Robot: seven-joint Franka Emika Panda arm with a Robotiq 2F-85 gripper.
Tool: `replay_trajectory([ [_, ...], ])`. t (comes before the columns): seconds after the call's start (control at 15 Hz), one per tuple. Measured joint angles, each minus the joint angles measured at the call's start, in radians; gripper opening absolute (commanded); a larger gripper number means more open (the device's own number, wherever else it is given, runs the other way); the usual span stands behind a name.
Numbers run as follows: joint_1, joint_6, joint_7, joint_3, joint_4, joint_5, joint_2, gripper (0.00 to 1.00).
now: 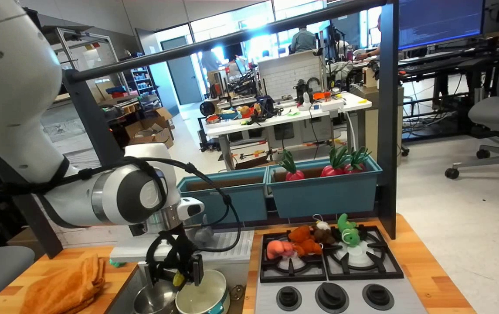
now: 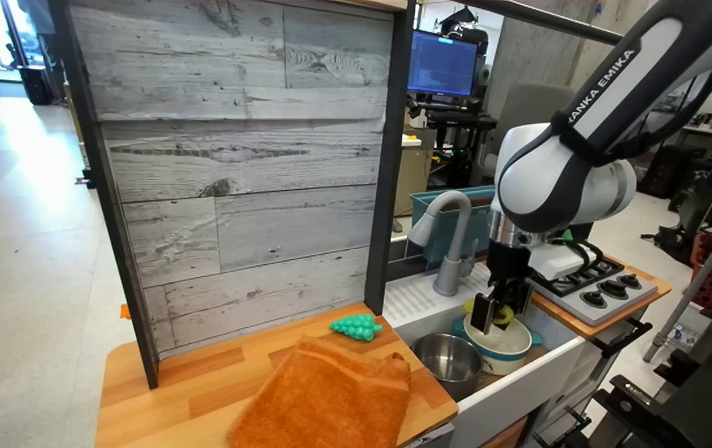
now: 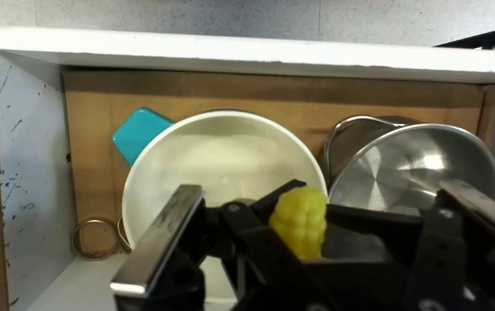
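Hand (image 1: 173, 273) appears closed on the yellow toy (image 3: 299, 222), held over the sink (image 3: 247, 49) near the white pot (image 3: 221, 147) and the steel pot (image 3: 385, 172); judged risks: slipping out if gripped off-centre, or clipping the white pot if carried too low.

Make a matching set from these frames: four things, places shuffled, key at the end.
Things
1. yellow object
2. orange cloth
3. steel pot
4. toy radishes

Places
A. lying on the wooden counter
B. in a blue planter
C. in the gripper
D. down in the sink, beside the cream pot

Pairs
1-C
2-A
3-D
4-B
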Motion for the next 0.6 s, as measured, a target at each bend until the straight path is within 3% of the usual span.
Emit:
replay_trajectory([
  [0.13,0.002,-0.037,0.009,-0.013,0.047,0.000,0.035,0.05],
  [0.2,0.002,-0.046,0.012,-0.020,0.065,0.000,0.048,0.26],
  [0.47,-0.002,-0.064,0.015,-0.041,0.104,0.000,0.070,0.55],
  [0.53,-0.004,-0.064,0.007,-0.044,0.105,0.000,0.070,0.37],
  [0.6,-0.006,-0.058,-0.002,-0.045,0.104,0.000,0.070,0.44],
])
